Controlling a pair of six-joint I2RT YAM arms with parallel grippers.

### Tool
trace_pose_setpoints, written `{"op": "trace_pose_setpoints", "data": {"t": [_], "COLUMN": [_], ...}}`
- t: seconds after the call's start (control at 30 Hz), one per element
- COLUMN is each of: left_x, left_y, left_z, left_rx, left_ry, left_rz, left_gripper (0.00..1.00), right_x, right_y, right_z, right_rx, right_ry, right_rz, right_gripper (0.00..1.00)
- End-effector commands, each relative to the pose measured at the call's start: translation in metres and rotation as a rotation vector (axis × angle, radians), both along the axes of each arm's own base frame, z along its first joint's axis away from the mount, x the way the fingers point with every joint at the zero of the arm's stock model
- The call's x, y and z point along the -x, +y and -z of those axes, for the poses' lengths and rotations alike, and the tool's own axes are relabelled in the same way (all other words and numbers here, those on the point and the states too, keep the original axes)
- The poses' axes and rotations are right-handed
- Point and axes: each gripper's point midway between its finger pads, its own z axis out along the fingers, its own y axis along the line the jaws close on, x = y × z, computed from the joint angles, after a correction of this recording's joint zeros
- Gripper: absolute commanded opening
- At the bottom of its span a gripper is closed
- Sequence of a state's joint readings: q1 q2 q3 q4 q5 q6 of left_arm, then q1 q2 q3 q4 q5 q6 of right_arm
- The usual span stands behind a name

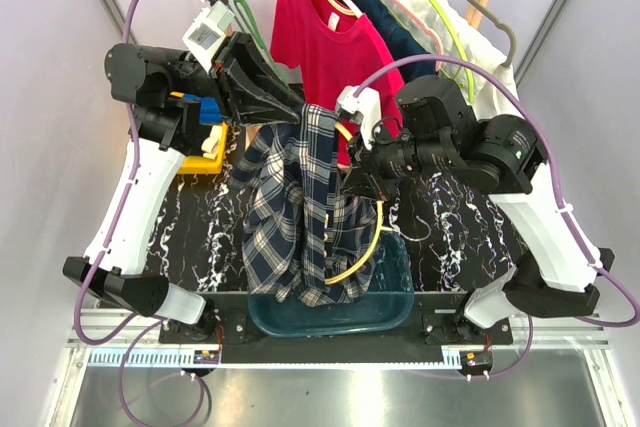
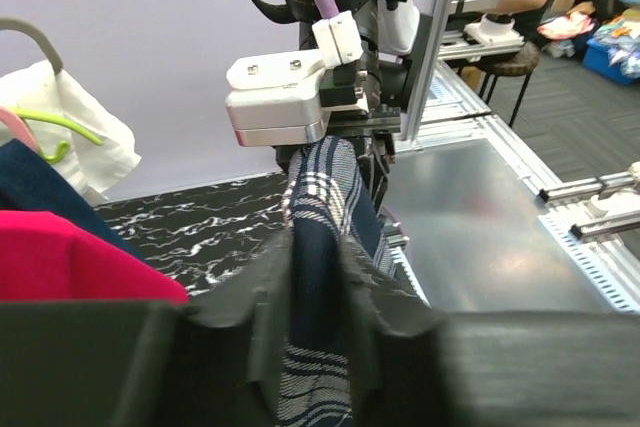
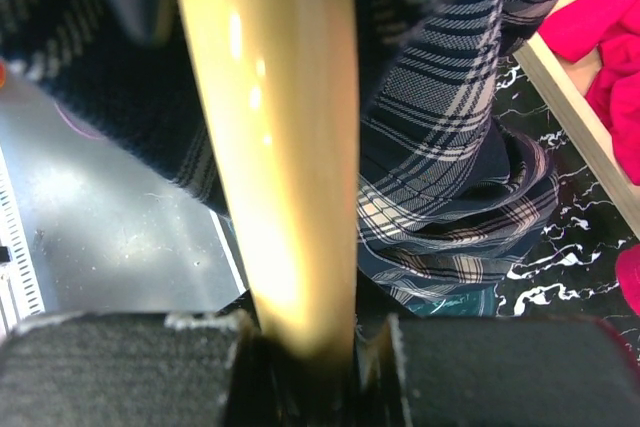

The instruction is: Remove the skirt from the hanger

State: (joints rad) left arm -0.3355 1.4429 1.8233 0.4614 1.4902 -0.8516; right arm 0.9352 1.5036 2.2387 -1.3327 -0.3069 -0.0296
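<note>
Tabletop point(image 1: 450, 217), left hand point(image 1: 297, 115) pinching shirt point(image 1: 285, 217), right hand point(image 1: 352, 179) gripping yellow hanger point(image 1: 378, 227)

Bright even light, wrist views blurred close-up

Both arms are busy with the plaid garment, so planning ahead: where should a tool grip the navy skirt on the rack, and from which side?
Likely the skirt, at its exposed strip between the red T-shirt and the white garment, pinched from the near side: neighbours cover the rest, and its top hangs up on the pink hanger.
</note>
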Motion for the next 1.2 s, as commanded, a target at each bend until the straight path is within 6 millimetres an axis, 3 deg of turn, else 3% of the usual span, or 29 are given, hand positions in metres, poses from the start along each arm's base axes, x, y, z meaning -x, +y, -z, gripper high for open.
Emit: {"op": "trace_pose_setpoints", "data": {"t": [0.0,0.03,0.1,0.33,0.43,0.5,0.53,0.6,0.87,0.97,1.0,1.03,1.07,1.1,1.13,1.17], "left_x": [0.026,0.026,0.025,0.015,0.011,0.011,0.010,0.008,0.009,0.006,0.004,-0.004,-0.001,-0.002,-0.010,-0.003], "left_y": [0.014,0.015,0.015,0.019,0.020,0.018,0.018,0.018,0.017,0.019,0.020,0.020,0.023,0.023,0.021,0.024], "left_z": [0.024,0.025,0.027,0.034,0.038,0.038,0.039,0.040,0.045,0.031,0.027,0.024,0.007,0.001,-0.002,-0.018], "left_rx": [-0.143,-0.146,-0.153,-0.155,-0.157,-0.154,-0.155,-0.156,-0.165,-0.149,-0.144,-0.139,-0.124,-0.121,-0.119,-0.101], "left_ry": [-0.036,-0.028,-0.006,0.006,0.011,0.006,0.005,0.009,0.039,-0.017,-0.040,-0.057,-0.113,-0.131,-0.129,-0.183], "left_rz": [0.133,0.131,0.132,0.103,0.096,0.100,0.101,0.100,0.109,0.089,0.079,0.070,0.055,0.050,0.046,0.034], "left_gripper": [0.47,0.72,0.98,0.95,0.82,0.48,0.25,0.00,0.00,0.00,0.00,0.00,0.00,0.00,0.00,0.00], "right_x": [-0.006,-0.006,-0.006,-0.002,-0.001,0.000,-0.001,-0.001,-0.004,-0.003,-0.001,-0.001,0.008,0.008,0.007,0.013], "right_y": [0.007,0.006,0.004,-0.005,-0.005,-0.004,-0.004,-0.004,-0.006,-0.007,-0.008,-0.006,-0.012,-0.007,-0.003,-0.009], "right_z": [-0.049,-0.052,-0.056,-0.066,-0.069,-0.069,-0.070,-0.075,-0.094,-0.076,-0.054,-0.048,-0.047,-0.016,-0.014,-0.010], "right_rx": [-0.157,-0.164,-0.174,-0.198,-0.211,-0.214,-0.214,-0.226,-0.269,-0.224,-0.185,-0.186,-0.207,-0.158,-0.184,-0.198], "right_ry": [-0.119,-0.125,-0.134,-0.152,-0.147,-0.146,-0.148,-0.159,-0.197,-0.165,-0.097,-0.082,-0.072,0.002,0.005,0.017], "right_rz": [0.005,0.007,0.014,0.030,0.030,0.028,0.028,0.028,0.052,0.051,0.068,0.072,0.060,0.071,0.076,0.078], "right_gripper": [0.00,0.00,0.00,0.00,0.00,0.00,0.00,0.00,0.00,0.00,0.00,0.00,0.00,0.00,0.00,0.00]}}
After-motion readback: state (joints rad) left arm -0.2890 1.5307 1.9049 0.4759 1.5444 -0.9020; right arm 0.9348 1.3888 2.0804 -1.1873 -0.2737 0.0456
